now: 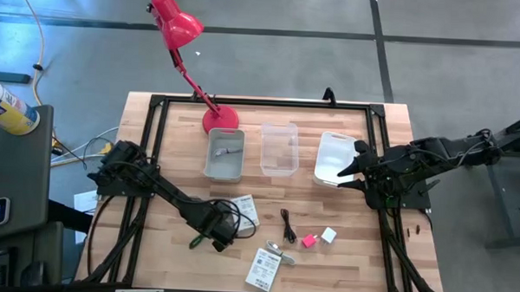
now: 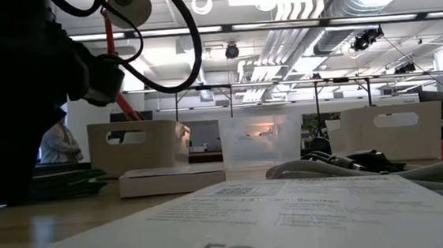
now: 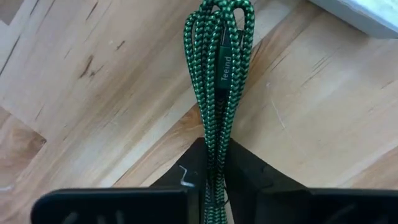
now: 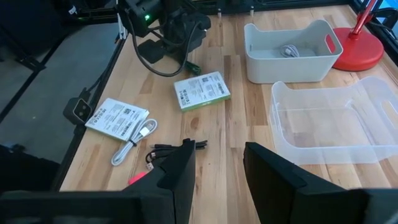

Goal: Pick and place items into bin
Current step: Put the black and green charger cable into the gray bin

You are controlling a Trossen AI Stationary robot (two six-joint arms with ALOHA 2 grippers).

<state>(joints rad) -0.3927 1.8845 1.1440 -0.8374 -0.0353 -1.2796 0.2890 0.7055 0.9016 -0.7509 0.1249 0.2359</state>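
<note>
Left claw [image 3: 214, 180] clamped on green cable [image 3: 219, 74]

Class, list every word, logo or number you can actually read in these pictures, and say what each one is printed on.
"FCC": on the white card nearest the low camera; the letters after it are "UK".
"teeind", roughly: on the green braided cable in the left tool; uncertain.
Cards on the table: print too small to read.
Spray can off the table: label unreadable.
</note>
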